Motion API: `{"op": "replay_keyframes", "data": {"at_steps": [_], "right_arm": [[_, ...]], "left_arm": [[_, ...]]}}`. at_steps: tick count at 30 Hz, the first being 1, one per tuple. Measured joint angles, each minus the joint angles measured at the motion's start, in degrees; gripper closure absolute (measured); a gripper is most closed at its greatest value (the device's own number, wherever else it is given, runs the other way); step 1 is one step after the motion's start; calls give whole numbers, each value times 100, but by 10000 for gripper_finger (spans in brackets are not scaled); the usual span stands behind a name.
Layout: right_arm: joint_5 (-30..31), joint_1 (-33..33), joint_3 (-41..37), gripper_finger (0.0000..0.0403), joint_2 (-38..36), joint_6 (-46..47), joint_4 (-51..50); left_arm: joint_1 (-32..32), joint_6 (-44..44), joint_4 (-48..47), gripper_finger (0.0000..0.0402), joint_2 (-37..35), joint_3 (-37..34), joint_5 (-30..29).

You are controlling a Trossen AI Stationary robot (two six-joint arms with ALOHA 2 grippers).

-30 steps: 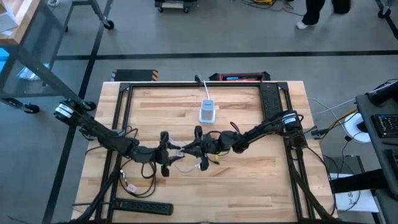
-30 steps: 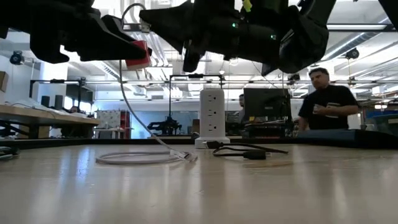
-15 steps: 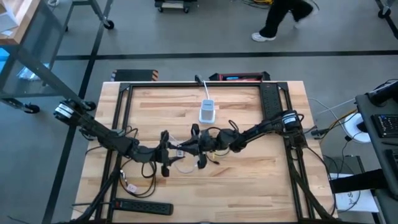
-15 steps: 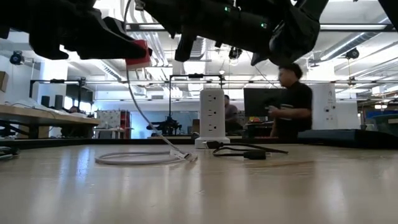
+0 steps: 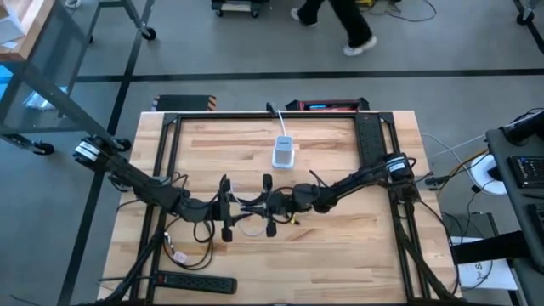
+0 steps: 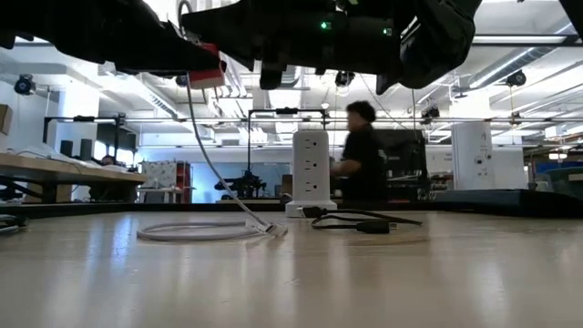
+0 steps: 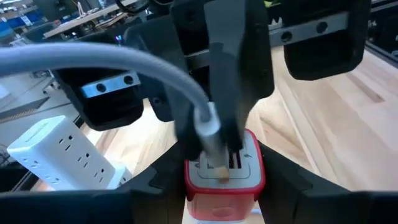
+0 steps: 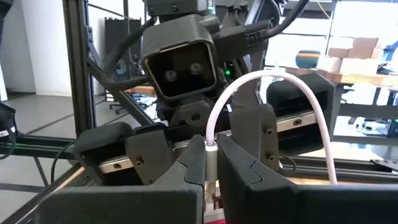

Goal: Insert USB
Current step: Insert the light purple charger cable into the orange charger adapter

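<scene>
A red charger block (image 7: 224, 186) with a grey port face sits in my left gripper (image 7: 224, 194), which is shut on it above the table's middle (image 5: 226, 209). My right gripper (image 8: 211, 167) faces it from the table's right (image 5: 267, 205) and is shut on the silver USB plug (image 7: 211, 134) of a pale braided cable (image 8: 267, 78). The plug's tip meets the block's port face. In the low view the cable (image 6: 196, 137) hangs down from the block (image 6: 206, 76), and its coil (image 6: 205, 232) lies on the table. My left gripper pinches the red charger block by its two side walls (image 7: 189, 186), one finger on each side, coming level from the table's left. The block is lifted clear with its port face toward the other gripper. My right gripper pinches the USB plug (image 8: 211, 152) between both fingers (image 8: 177, 165), level from the table's right, along the plug. The plug's tip (image 7: 219, 167) rests on the block's port face; how deep it sits cannot be told. The cable arches back over the gripper, slack.
A white power tower (image 5: 283, 153) stands behind the grippers toward the far edge (image 6: 311, 173). A black cable (image 6: 355, 220) lies near it. A black power strip (image 5: 197, 281) lies at the near left corner. A person (image 6: 360, 155) walks in the room beyond.
My right gripper has moved a little toward the table's left, closing on my left gripper and bringing the plug against the red block's face. Beyond the table, a person has walked across the room.
</scene>
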Motion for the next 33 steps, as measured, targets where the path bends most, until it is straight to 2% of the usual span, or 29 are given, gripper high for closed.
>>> {"op": "replay_keyframes", "data": {"at_steps": [7,10,33], "right_arm": [[137,63,-37,400,-173,-251,-278],[262,70,-37,400,-232,-400,-355],[306,146,-15,400,-380,-740,-878]], "left_arm": [[0,-124,8,269,-48,0,9],[5,-130,19,269,-50,0,197],[4,-279,-5,268,-52,-2,197]]}}
